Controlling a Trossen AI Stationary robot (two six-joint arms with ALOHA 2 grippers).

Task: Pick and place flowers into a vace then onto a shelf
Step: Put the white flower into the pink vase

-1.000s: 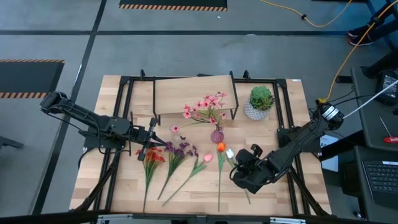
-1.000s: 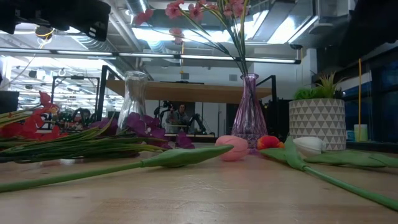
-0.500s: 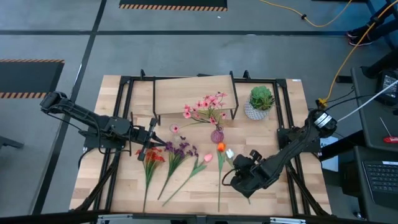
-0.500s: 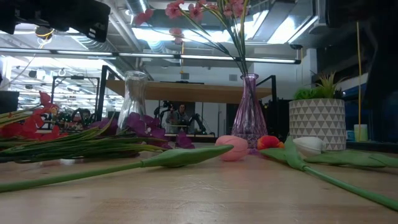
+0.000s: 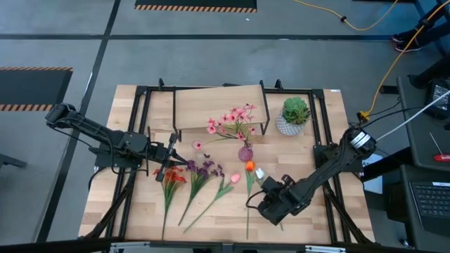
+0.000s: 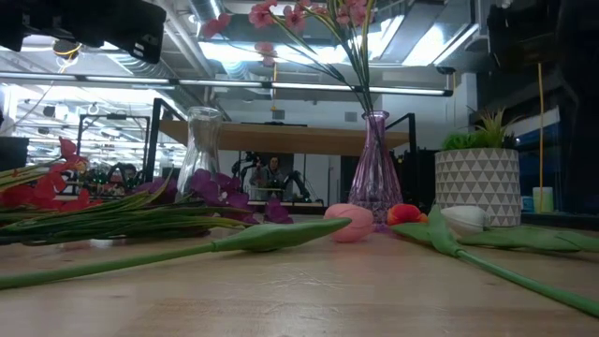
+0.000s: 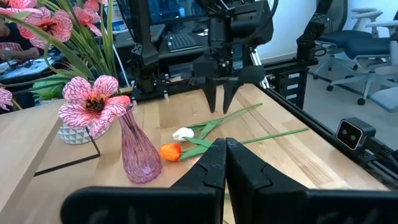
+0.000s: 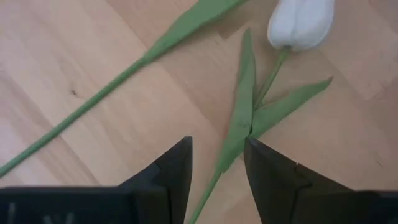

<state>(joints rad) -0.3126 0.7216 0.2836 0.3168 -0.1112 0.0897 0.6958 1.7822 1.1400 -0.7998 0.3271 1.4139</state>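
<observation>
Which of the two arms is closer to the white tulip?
Right. Its gripper hangs just above the white tulip, fingers open astride the stem. The left gripper waits across the table, by the red flowers.

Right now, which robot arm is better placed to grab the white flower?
The right one, I think. Its hand is open right above the white flower's stem. The left hand is shut, over by the red flowers.

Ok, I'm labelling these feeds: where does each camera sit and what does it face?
High: above, looking down on the table, both arms.
Low: at tabletop height, facing the purple vase; no arm clearly shows.
Left wrist: behind the shut left pincer, facing the right pincer.
Right wrist: over the open right pincer, above the white tulip.
Shared: the white tulip shows in all four.
</observation>
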